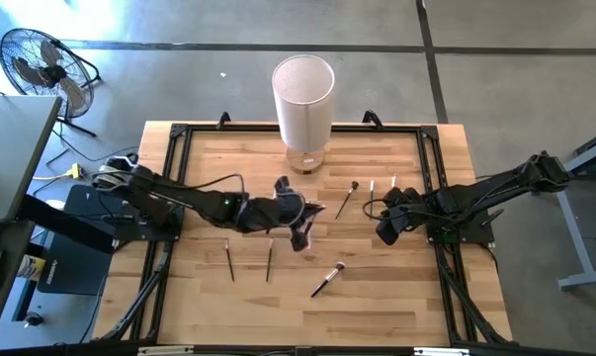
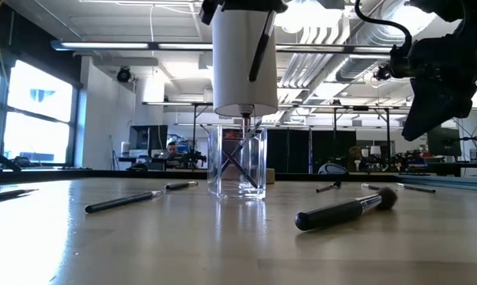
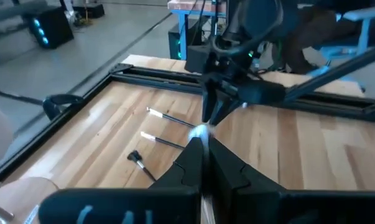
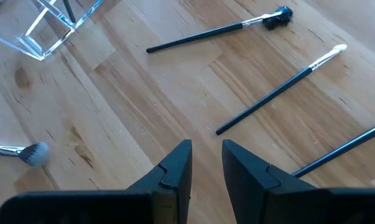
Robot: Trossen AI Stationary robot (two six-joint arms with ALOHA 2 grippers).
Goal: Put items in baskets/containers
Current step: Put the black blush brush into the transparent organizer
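Observation:
The clear plastic cup (image 2: 238,162) stands at the table's centre, nearer than the tall white cylinder (image 1: 303,99), with a few brushes crossed inside it. My left gripper (image 1: 299,225) hovers over the table's centre, above the cup, shut on a thin brush (image 2: 259,47). My right gripper (image 1: 386,229) hangs open above the right-centre of the table and touches nothing. Loose brushes lie flat on the wood: two thin ones (image 1: 269,259) near left, a thick one (image 1: 327,280) near centre, and three (image 4: 280,90) below the right gripper. My left gripper pinches the thin brush between its two fingers (image 3: 187,158). The pale bristle tip (image 3: 199,130) sticks out just past the fingertips. In the low view the dark handle (image 2: 259,47) hangs slanted below the gripper, lifted clear of the table.
A black metal frame (image 1: 169,198) runs along the table's left, right and far edges. The white cylinder stands tall at the far middle. A grey-tipped brush (image 4: 22,151) lies near the cup. Bare wood lies along the near edge (image 1: 396,316).

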